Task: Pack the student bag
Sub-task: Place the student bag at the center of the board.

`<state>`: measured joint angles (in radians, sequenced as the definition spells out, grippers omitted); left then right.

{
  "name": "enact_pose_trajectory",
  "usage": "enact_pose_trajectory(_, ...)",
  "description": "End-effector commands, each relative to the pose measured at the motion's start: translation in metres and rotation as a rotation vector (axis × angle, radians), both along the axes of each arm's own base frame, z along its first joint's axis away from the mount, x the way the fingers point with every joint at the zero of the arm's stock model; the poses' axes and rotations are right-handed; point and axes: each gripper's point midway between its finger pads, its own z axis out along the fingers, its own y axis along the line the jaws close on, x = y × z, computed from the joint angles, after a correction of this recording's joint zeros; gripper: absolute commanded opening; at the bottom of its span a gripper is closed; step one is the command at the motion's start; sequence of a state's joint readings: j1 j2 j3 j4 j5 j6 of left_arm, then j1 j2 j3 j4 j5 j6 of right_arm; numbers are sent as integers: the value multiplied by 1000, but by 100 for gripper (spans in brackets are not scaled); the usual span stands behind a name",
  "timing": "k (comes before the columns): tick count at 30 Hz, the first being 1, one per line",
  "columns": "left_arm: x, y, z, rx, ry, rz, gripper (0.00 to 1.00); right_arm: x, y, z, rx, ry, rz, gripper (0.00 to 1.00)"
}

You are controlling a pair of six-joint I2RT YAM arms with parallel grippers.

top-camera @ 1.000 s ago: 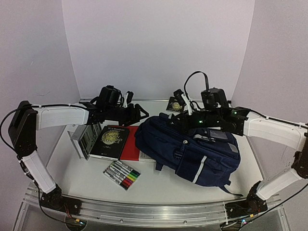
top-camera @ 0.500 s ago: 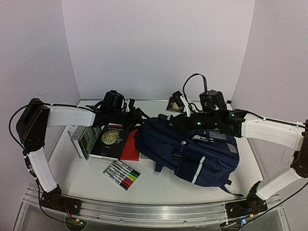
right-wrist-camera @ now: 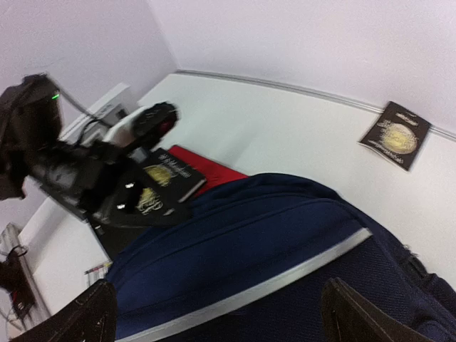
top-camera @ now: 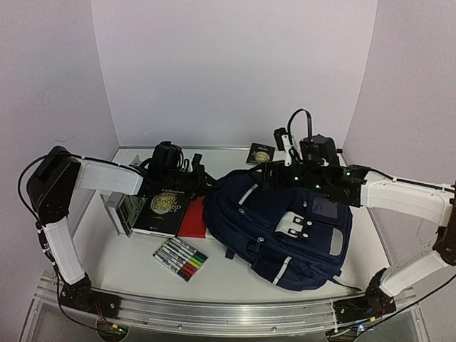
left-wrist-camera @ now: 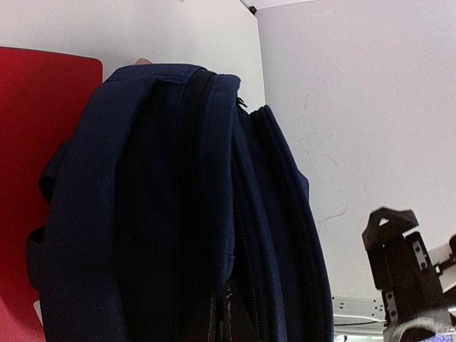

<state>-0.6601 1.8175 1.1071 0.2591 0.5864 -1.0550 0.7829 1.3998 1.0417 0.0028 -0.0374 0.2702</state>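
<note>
The student bag [top-camera: 281, 228] lies in the middle and right of the table, navy with a white stripe, its front pocket and white marks facing up. My left gripper [top-camera: 201, 179] is at the bag's upper left edge and is shut on the fabric by the zip. In the left wrist view the bag [left-wrist-camera: 178, 214] fills much of the frame. My right gripper [top-camera: 269, 175] hovers over the bag's top. In the right wrist view it [right-wrist-camera: 228, 320] stands open, fingers wide apart above the bag [right-wrist-camera: 256, 263], holding nothing.
A black book with gold lettering [top-camera: 164, 206] lies on a red notebook [top-camera: 192, 226] left of the bag. A pack of markers [top-camera: 182, 258] lies in front. A grey box [top-camera: 122, 210] stands at the far left. A small black-and-gold booklet [top-camera: 260, 154] lies near the back wall.
My right gripper has opened and let go of the bag, which has settled with its front pocket up. My left gripper has moved in to the bag's upper edge.
</note>
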Motion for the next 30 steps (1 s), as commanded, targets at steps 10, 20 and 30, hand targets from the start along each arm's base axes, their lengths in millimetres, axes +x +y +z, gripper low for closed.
enact_pose_trajectory(10, -16, 16, 68, -54, -331, -30, 0, 25, -234, -62, 42, 296, -850, 98)
enact_pose_trajectory(20, -24, 23, 73, -39, -360, -41, 0, -11, -241, -130, 134, 587, -857, 98)
enact_pose_trajectory(30, -28, 19, 83, -52, -414, -81, 0, -15, -214, -119, 340, 566, -729, 50)
